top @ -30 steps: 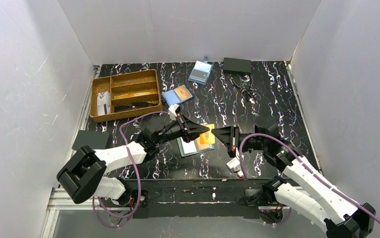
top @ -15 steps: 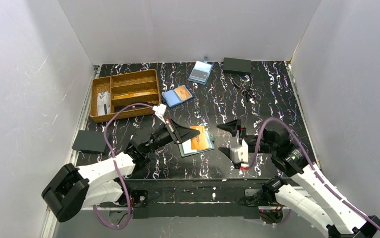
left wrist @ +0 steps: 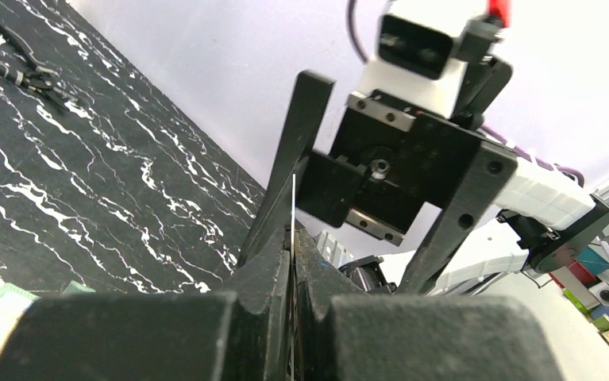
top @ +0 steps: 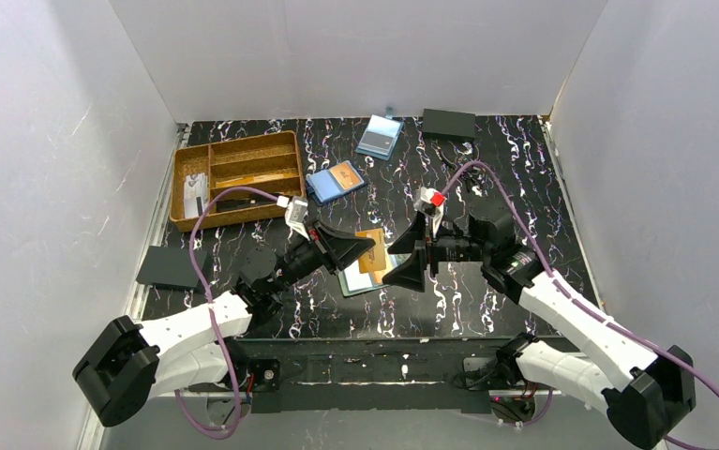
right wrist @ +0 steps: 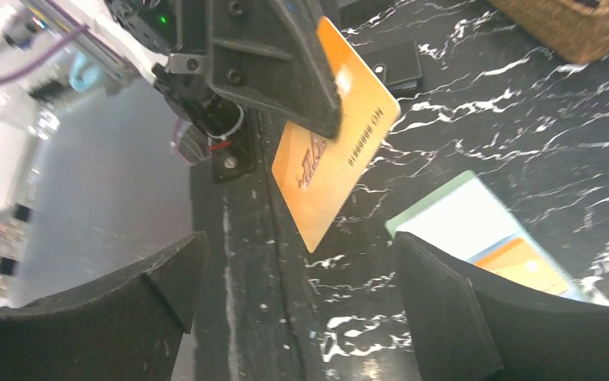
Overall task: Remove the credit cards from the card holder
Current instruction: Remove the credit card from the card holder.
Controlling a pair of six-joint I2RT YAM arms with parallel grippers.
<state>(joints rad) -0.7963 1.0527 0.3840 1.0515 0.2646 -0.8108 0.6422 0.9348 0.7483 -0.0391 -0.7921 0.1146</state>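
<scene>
The left gripper (top: 362, 247) is clamping an orange card (right wrist: 333, 135) aloft; the right gripper (top: 402, 255), at its three o'clock, is gaping wide, empty. The card holder (top: 353, 280) is lying at their six o'clock.

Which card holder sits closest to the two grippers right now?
The dark teal-green card holder, lying flat and farthest forward. The bright blue holder and the pale-blue holder lie farther back.

Three flat card holders: dark teal-green sleeve (top: 360, 281), bright blue sleeve (top: 322, 185), pale-blue sleeve (top: 379, 138). One brown woven tray (top: 238, 141). Two black rectangular slabs (top: 448, 123) (top: 170, 267).
</scene>
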